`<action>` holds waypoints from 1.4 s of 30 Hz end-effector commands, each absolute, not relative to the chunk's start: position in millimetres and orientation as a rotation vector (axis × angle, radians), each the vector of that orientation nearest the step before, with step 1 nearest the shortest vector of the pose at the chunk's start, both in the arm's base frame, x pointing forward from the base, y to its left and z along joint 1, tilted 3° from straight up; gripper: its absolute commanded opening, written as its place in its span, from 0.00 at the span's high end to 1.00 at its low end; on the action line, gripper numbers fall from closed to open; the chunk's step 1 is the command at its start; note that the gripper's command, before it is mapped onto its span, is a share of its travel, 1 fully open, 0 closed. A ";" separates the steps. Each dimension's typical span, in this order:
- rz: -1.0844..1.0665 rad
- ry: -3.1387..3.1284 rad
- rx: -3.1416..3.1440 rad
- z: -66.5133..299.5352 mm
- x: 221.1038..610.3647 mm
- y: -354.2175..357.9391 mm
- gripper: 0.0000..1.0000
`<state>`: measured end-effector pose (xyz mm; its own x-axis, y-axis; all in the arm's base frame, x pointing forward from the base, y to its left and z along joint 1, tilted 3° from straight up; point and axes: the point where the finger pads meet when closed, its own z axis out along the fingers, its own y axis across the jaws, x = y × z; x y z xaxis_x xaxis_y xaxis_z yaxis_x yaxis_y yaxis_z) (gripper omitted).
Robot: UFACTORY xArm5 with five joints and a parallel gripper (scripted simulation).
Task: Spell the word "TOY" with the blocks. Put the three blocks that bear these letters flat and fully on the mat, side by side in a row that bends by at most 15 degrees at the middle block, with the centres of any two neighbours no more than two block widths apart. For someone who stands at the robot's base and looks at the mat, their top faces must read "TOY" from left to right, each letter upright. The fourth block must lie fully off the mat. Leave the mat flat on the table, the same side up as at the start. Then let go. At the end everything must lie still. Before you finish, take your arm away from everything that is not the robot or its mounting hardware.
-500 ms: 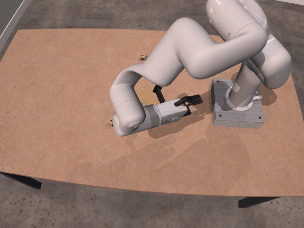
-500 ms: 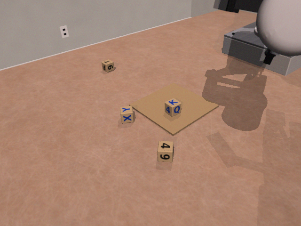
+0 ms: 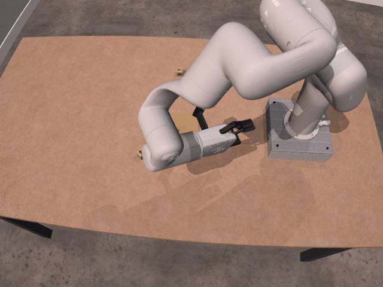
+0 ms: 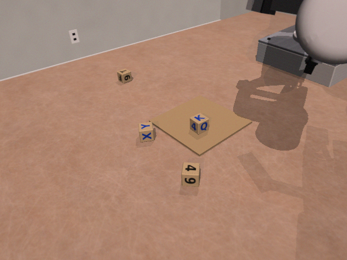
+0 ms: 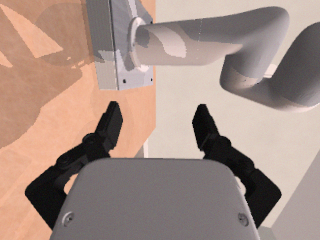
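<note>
A wooden block [image 4: 199,123] stands on the tan mat [image 4: 224,120] [image 3: 188,121], blue K on top, 4 and Q on its sides. A second block [image 4: 146,131] stands off the mat by its left corner in the exterior view, blue Y on top, X in front. A third block [image 4: 191,174] [image 3: 139,153] is nearer that camera, off the mat, black 4 on top and 9 in front. A fourth block [image 4: 124,76] [image 3: 179,72] stands far off the mat; its small black top character is unclear. My gripper [image 5: 158,111] is open and empty, raised near the base, away from the blocks.
The robot base [image 3: 300,148] [image 4: 296,53] stands on the table [image 3: 93,185] at the right in the top view. The arm [image 3: 160,136] hides part of the mat and blocks there. A wall [image 4: 111,22] shows behind the table in the exterior view.
</note>
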<state>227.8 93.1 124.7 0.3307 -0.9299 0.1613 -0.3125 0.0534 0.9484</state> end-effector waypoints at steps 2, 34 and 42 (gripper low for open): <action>-0.699 -1.194 1.490 125.3 228.4 93.4 0.00; -0.605 -1.644 1.533 119.8 438.0 92.4 0.00; -0.571 -1.770 1.527 121.6 477.1 76.8 0.00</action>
<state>456.4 83.9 119.7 -0.0022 -0.9738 0.2273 -0.6332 0.1773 0.7534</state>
